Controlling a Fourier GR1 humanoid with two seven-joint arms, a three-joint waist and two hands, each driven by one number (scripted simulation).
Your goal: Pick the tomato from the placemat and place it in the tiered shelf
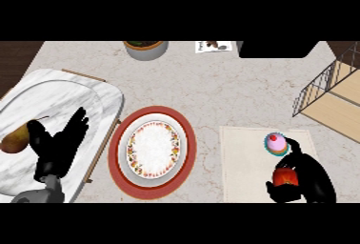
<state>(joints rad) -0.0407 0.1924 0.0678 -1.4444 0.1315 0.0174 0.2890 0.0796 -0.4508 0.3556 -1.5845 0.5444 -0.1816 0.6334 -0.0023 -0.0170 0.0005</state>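
The red tomato (286, 177) is low on the cream placemat (243, 162) at the lower right. My right hand (309, 178) is curled round it, thumb on its left side and fingers over its top. The tiered shelf (330, 95), wire-sided with pale wooden boards, stands at the right edge above the placemat. My left hand (60, 143) rests open, fingers up, over the marble tray (63, 100) at the lower left.
A pink cupcake (276, 143) sits on the placemat just above my right hand. A white patterned plate (153, 148) lies on a red round mat (151, 188) in the middle. A pear (14, 138) lies on the marble tray. A grey pot (145, 49) stands at the back.
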